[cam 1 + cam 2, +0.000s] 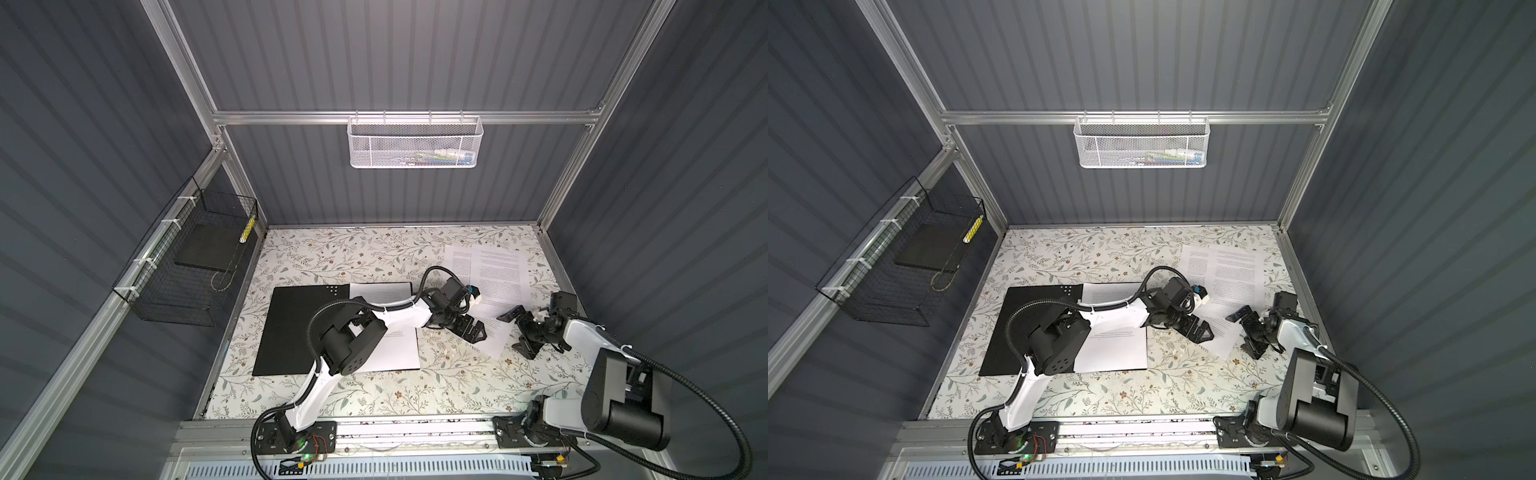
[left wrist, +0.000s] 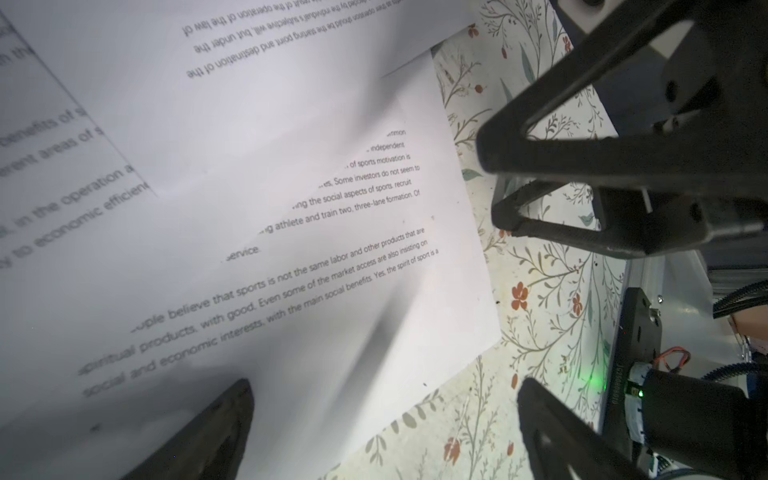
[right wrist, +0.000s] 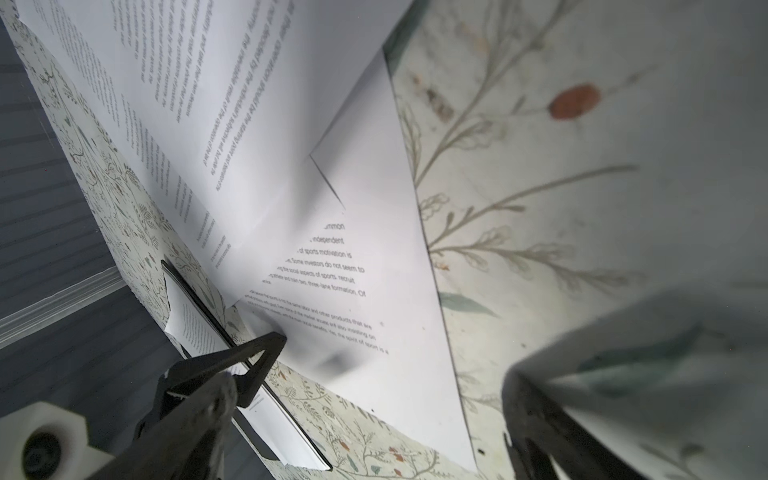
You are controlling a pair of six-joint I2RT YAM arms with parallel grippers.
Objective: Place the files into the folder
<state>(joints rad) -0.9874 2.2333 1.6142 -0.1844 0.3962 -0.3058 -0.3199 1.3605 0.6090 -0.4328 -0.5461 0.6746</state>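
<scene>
Top view, starting at the near edge of the desk (image 1: 415,395): the floral surface on the near side of the folder (image 1: 291,332) carries no paper. The folder lies open and flat. Its black leaf with the pale dots is on the left. Its right leaf is covered by at least one white printed sheet (image 1: 399,349), lying square inside the black border and partly hidden by the left arm's elbow (image 1: 349,340).

Just right of the folder, the left pincer (image 1: 478,331) sits low over the nearest loose sheet (image 1: 494,336). Its jaws are released and spread wide, with nothing between them. The left wrist view shows its fingers (image 2: 224,419) straddling that sheet's edge without pinching it. Further right of the folder, the right pincer (image 1: 511,332) faces it, equally released and empty, at the sheet's opposite side.

Beyond, right of and behind the folder, the remaining files (image 1: 494,266) lie in an overlapping fan of perhaps three or four sheets; the exact count is hard to tell.

I judge the task begun but far from finished. Some paper is filed, most lies loose outside the folder, and no sheet is in hand.
</scene>
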